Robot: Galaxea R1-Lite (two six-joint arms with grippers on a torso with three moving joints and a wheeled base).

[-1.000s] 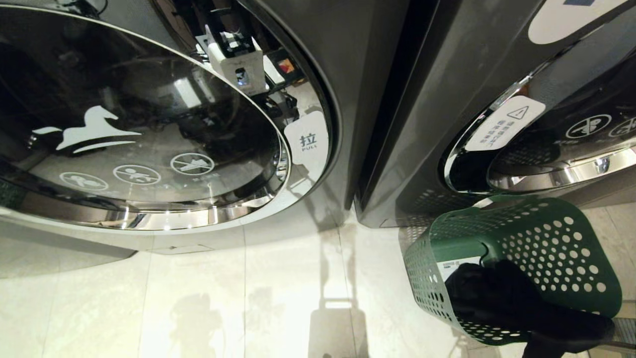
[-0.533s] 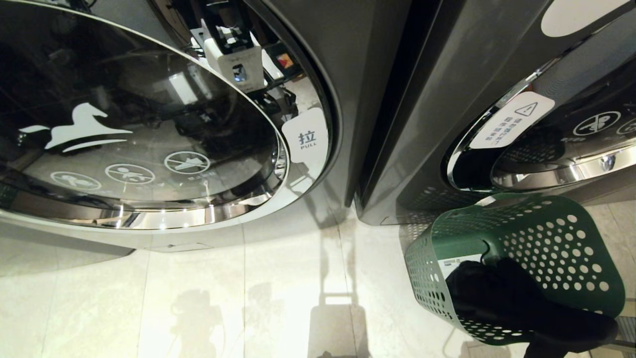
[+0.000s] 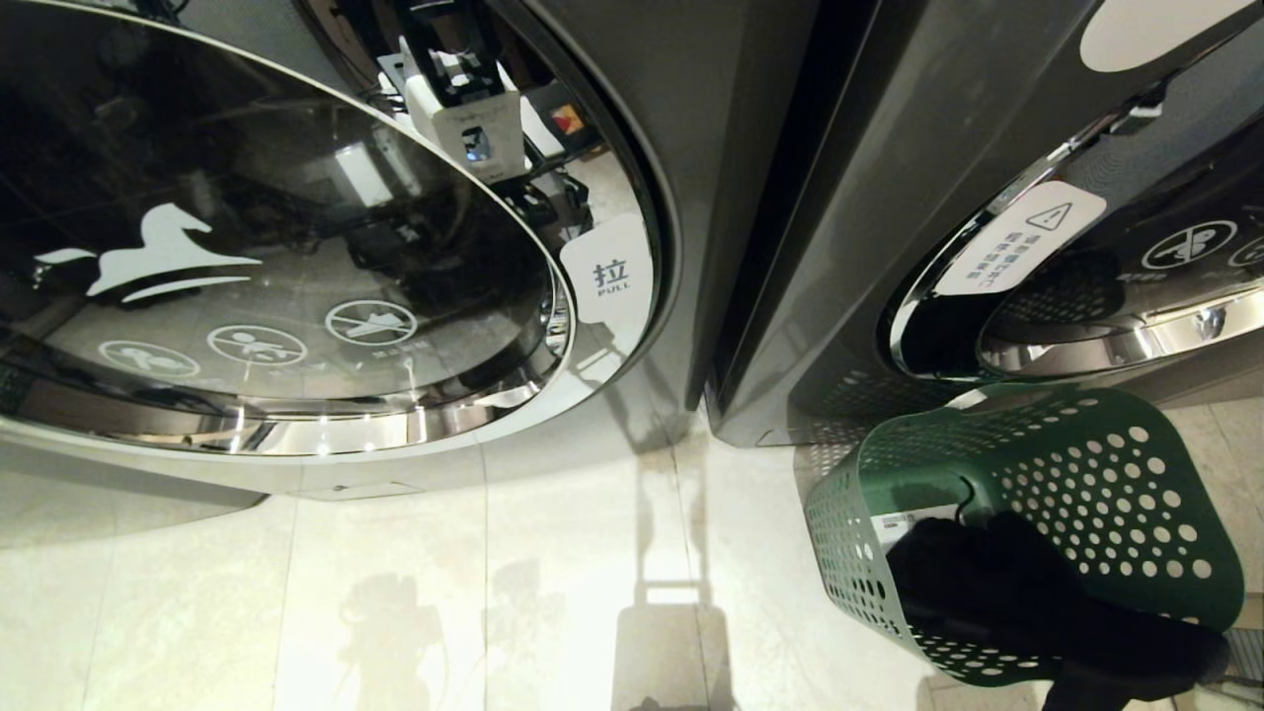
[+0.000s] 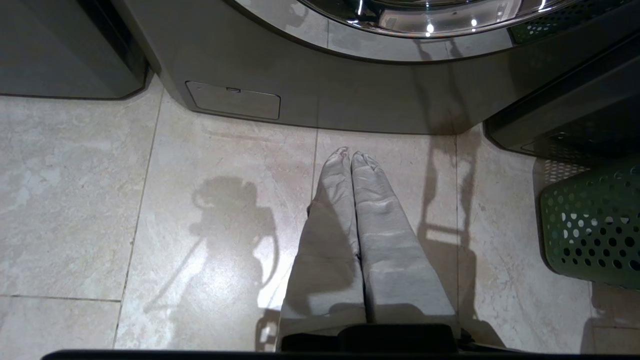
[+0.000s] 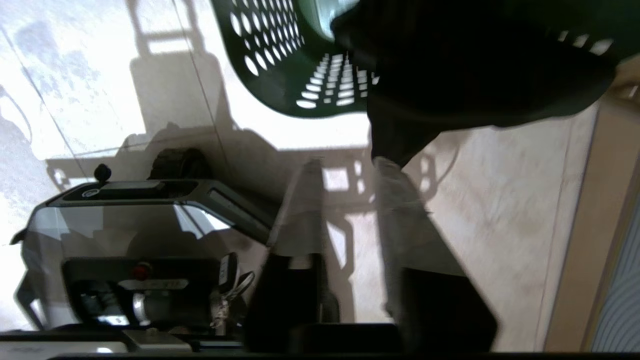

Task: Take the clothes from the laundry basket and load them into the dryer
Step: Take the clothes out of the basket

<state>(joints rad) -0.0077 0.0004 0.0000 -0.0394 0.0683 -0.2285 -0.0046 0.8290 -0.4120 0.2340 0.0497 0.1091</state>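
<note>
A green perforated laundry basket [image 3: 1106,474] stands on the floor at the lower right, before the right-hand machine. Black clothes [image 3: 997,583] fill it and spill over its near rim. The dryer door [image 3: 276,247], round dark glass with a white PULL label [image 3: 612,276], is shut at the left. Neither arm shows in the head view. My right gripper [image 5: 348,165] is open just beside the hanging black clothes [image 5: 465,55] and the basket [image 5: 280,65], holding nothing. My left gripper [image 4: 351,154] is shut and empty over the floor tiles, with the basket [image 4: 590,225] off to one side.
A second machine [image 3: 889,197] with a chrome-ringed door [image 3: 1086,336] stands right of the first, a narrow gap between them. Pale floor tiles [image 3: 494,592] stretch before both. My own base [image 5: 125,240] shows beside the right gripper.
The whole head view has shifted slightly, so the camera moved. Basket, clothes and machine doors stand as before.
</note>
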